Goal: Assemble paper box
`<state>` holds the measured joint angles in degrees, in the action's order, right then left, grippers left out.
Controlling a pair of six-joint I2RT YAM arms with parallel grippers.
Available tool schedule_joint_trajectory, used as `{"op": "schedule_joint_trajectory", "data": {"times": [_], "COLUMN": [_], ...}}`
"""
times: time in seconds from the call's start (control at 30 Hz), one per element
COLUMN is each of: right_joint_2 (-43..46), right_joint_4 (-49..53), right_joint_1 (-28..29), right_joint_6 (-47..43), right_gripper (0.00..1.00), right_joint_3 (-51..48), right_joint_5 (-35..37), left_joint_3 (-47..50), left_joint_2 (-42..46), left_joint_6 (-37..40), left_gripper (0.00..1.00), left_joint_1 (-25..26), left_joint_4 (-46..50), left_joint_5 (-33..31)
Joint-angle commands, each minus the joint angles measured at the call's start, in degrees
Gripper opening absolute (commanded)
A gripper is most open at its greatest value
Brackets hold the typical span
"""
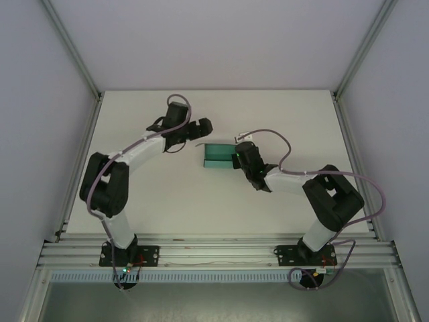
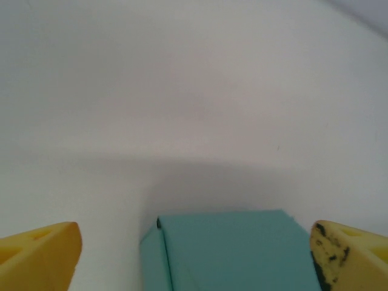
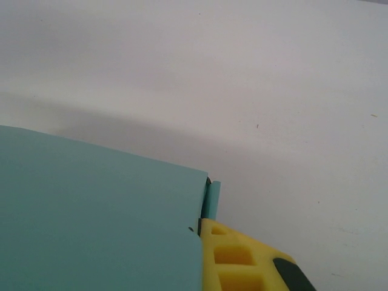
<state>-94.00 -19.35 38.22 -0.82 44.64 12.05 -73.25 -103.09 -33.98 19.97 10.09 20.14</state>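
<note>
Two grippers, one paper box, one white table [image 1: 288, 114].

Item 1: paper box [image 1: 218, 155]. Teal-green card, folded into a small oblong box. It lies flat on the table a little toward 12 o'clock of the middle, with its long side running from 9 to 3 o'clock.

Item 2: left gripper [image 1: 201, 127]. From overhead it sits at about 11 o'clock of the box, near it but apart, and the set of its jaws cannot be made out there. The left wrist camera settles it. The two yellow fingers [image 2: 42, 254] stand spread wide at 8 and 4 o'clock of that frame. One end of the box shows between them at 6 o'clock and touches neither. A folded seam runs down the box's left edge, a detail too small to see from overhead.

Item 3: right gripper [image 1: 239, 158]. From overhead it meets the 3 o'clock end of the box. The right wrist camera shows one yellow finger [image 3: 242, 260] hard against the box's end edge, beside a narrow strip of card. The box's broad face spreads from 9 to 6 o'clock of that frame and hides the other finger. The jaws are closed tight. They seem to be pinching the thin card at that end, though the contact itself is covered.
</note>
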Motion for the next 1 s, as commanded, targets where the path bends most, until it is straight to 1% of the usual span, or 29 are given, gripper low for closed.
{"op": "schedule_joint_trajectory", "data": {"times": [0.0,0.17,0.23,0.3,0.37,0.5,0.53,0.57,0.63,0.7,0.73,0.8,0.83,0.87,0.9,0.93,0.97], "right_joint_2": [-1.5,-1.9,-1.5,-0.3,1.4,5.9,7.2,8.4,11.6,15.1,16.9,20.6,22.2,23.7,24.6,25.2,25.4], "right_joint_4": [5.4,4.8,5.3,5.7,5.4,5.8,6.5,6.8,8.5,11.4,12.8,13.5,13.6,13.7,14.4,15.0,15.6], "right_joint_1": [0.8,1.4,1.5,1.6,1.8,1.7,1.7,1.7,1.7,1.7,1.7,1.1,0.9,0.2,-0.7,-1.9,-3.7], "right_joint_6": [-2.2,-1.8,-1.5,-1.0,-1.0,-2.7,-2.9,-2.9,-3.6,-4.4,-3.9,-3.6,-2.5,-0.5,2.4,5.2,7.8], "right_gripper": [0.00,0.04,0.09,0.14,0.21,0.43,0.48,0.51,0.60,0.65,0.69,0.72,0.76,0.82,0.86,0.90,0.94], "right_joint_3": [-2.3,-3.1,-3.7,-4.5,-5.9,-8.4,-8.7,-9.2,-10.2,-10.8,-11.1,-12.4,-12.8,-12.9,-12.3,-11.7,-10.9], "right_joint_5": [-2.4,-2.9,-2.9,-3.2,-4.0,-5.9,-6.4,-6.6,-8.5,-10.4,-10.7,-13.1,-13.1,-12.1,-10.6,-10.9,-12.9], "left_joint_3": [2.3,8.7,10.0,11.6,13.0,13.9,14.0,14.1,13.6,13.7,13.8,13.4,13.0,12.7,12.5,12.5,12.4], "left_joint_2": [-2.0,-2.5,-3.1,-3.7,-4.4,-5.9,-7.4,-7.8,-8.8,-9.8,-10.1,-10.6,-10.8,-11.0,-11.2,-11.5,-11.7], "left_joint_6": [-1.8,-4.9,-5.4,-5.5,-5.8,-6.0,-5.6,-5.1,-3.9,-3.8,-4.1,-3.7,-3.4,-2.8,-2.8,-2.5,-2.5], "left_gripper": [0.91,0.82,0.77,0.70,0.66,0.61,0.57,0.57,0.57,0.54,0.54,0.54,0.53,0.52,0.51,0.48,0.45], "left_joint_1": [0.5,0.5,0.6,0.7,0.7,0.9,1.0,1.3,1.6,1.6,1.6,1.7,1.7,1.7,1.7,1.7,1.7], "left_joint_4": [0.6,-6.1,-8.1,-9.9,-12.2,-14.2,-14.4,-14.5,-13.5,-14.6,-15.2,-14.7,-14.0,-13.5,-13.3,-13.3,-13.6], "left_joint_5": [6.1,7.7,8.8,9.4,10.1,11.1,11.2,10.6,9.4,11.2,11.2,10.0,9.1,8.4,8.2,8.3,8.6]}}
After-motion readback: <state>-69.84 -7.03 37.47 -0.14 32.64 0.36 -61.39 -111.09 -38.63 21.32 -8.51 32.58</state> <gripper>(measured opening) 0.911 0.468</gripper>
